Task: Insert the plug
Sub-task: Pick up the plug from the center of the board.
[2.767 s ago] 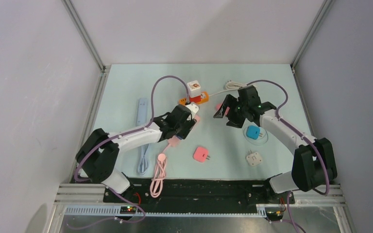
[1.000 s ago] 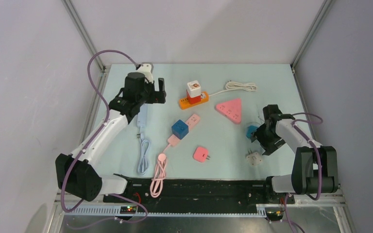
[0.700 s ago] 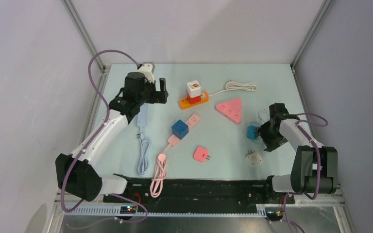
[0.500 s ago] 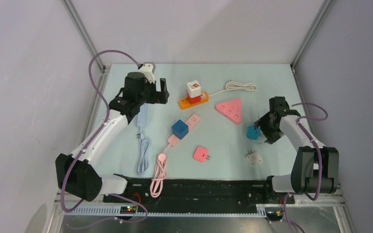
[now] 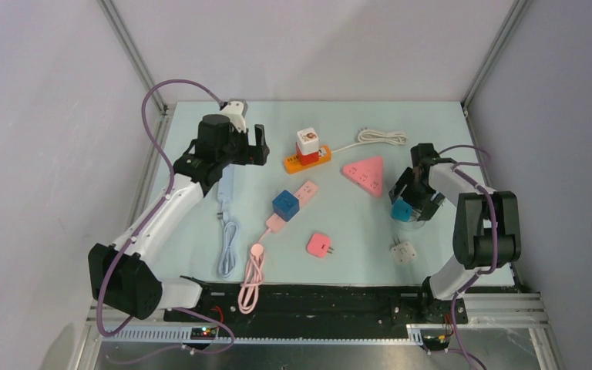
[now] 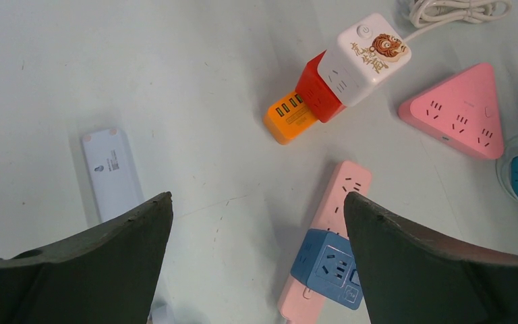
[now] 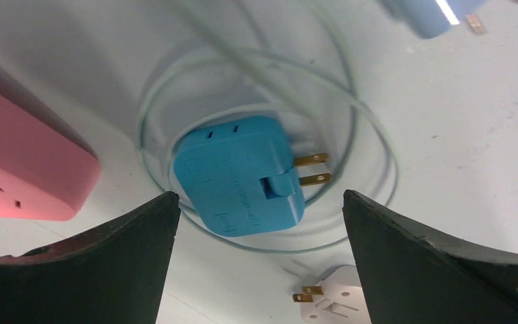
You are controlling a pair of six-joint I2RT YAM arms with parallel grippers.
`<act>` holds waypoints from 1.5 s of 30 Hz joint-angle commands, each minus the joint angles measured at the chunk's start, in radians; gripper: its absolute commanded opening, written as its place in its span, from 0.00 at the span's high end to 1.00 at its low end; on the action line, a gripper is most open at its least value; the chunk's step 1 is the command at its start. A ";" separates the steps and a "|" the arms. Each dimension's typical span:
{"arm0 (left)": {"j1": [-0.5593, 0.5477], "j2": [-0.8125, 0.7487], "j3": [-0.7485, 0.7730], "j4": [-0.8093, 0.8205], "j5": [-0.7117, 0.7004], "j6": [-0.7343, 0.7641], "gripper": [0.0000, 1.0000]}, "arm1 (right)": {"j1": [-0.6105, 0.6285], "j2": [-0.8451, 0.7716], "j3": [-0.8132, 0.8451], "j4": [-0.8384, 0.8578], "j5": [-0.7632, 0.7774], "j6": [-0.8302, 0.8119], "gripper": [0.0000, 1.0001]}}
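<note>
A blue plug (image 7: 239, 179) lies flat on the table inside a thin pale cable loop, its two brass prongs (image 7: 313, 169) pointing right in the right wrist view. My right gripper (image 7: 260, 197) hangs open just above it, a finger on each side with a gap to the plug. The top view shows the same plug (image 5: 401, 210) under that gripper (image 5: 413, 200). My left gripper (image 5: 253, 148) is open and empty, raised at the far left over the white power strip (image 5: 226, 181). A pink power strip (image 6: 340, 202) carries a blue cube adapter (image 6: 327, 266).
A pink triangular strip (image 5: 366, 173) lies just left of the blue plug. A white plug (image 5: 403, 251) and a pink square plug (image 5: 319, 244) lie nearer the front. An orange strip with red and white cubes (image 5: 308, 148) and a coiled white cable (image 5: 381, 136) sit at the back.
My right gripper has swung to the right and toward the front until it hangs over the blue plug, and its jaws have widened. The left arm has risen and moved left, its gripper opening wider.
</note>
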 commanded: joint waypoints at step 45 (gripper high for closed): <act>-0.043 0.020 0.033 0.036 0.216 -0.012 0.00 | 0.132 -0.144 0.159 0.108 -0.185 -0.104 0.39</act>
